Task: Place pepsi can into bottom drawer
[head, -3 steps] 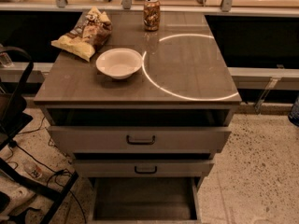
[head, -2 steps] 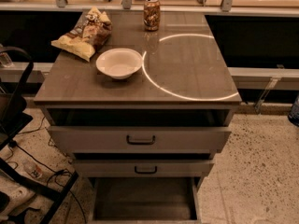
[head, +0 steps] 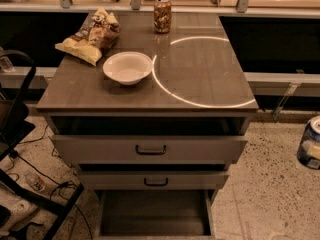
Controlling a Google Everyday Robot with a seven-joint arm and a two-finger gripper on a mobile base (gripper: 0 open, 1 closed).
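Blue pepsi can (head: 311, 143) cut off at right edge, bottom drawer (head: 155, 215) open; gripper almost entirely out of frame.

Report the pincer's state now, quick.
Pincer: shut, though barely in view; the small dark blue, silver-topped pepsi can shows at the right edge.

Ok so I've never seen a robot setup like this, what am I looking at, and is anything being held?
One camera looks down at a grey cabinet; where it is mounted is unknown. The machine is a wheeled robot with one arm ending in a two-finger gripper, which is barely in view here. On the cabinet top lie a chip bag, a white bowl and a brown patterned can. The bottom drawer is pulled open. The pepsi can shows at the right edge, over the floor; whether anything holds it cannot be seen.
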